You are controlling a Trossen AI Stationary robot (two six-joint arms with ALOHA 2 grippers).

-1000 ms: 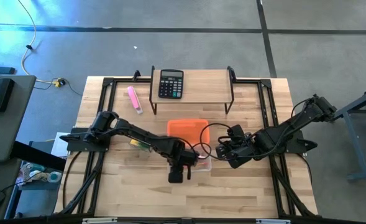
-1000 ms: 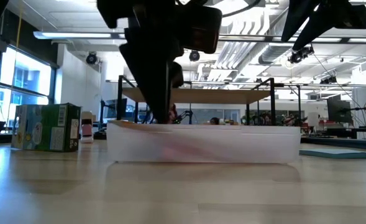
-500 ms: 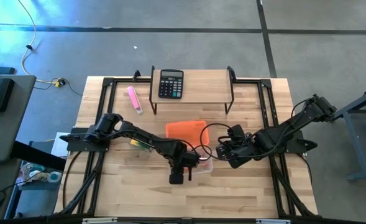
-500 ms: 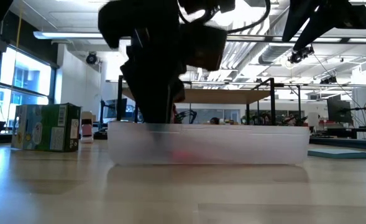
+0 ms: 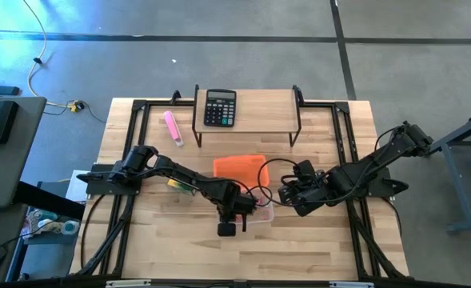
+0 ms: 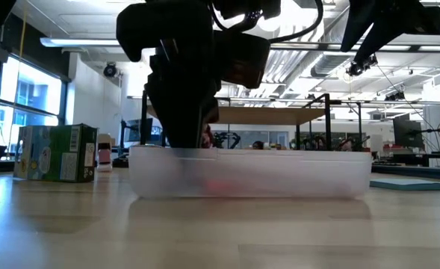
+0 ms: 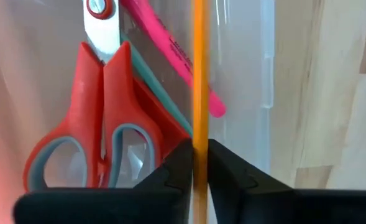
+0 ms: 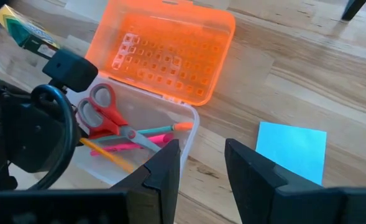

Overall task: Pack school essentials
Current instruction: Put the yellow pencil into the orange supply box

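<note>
A clear plastic box (image 5: 255, 210) with its orange lid (image 5: 239, 166) folded open lies mid-table. In it lie red-handled scissors (image 7: 102, 130), a green pencil (image 7: 161, 99) and a pink pen (image 7: 170, 53). My left gripper (image 5: 235, 206) stands over the box's near-left part, shut on an orange pencil (image 7: 199, 74). My right gripper (image 8: 201, 165) is open and empty just right of the box. A light-blue square notepad (image 8: 292, 149) lies flat on the table by the right gripper. My left gripper pinches the orange pencil's shaft (image 7: 199, 146) between its two fingertips, coming from above and pointing down into the box. The pencil runs level and low inside the box (image 8: 108, 154). Whether it rests on the box's floor cannot be told.
A black calculator (image 5: 219, 108) sits on a wooden shelf at the far side. A pink marker (image 5: 173, 128) lies at the far left of the table. A green carton (image 6: 55, 153) stands left of the box. A cable loops between the grippers.
My left gripper has gone down a little into the clear box, still shut on the orange pencil. The box sits level.
</note>
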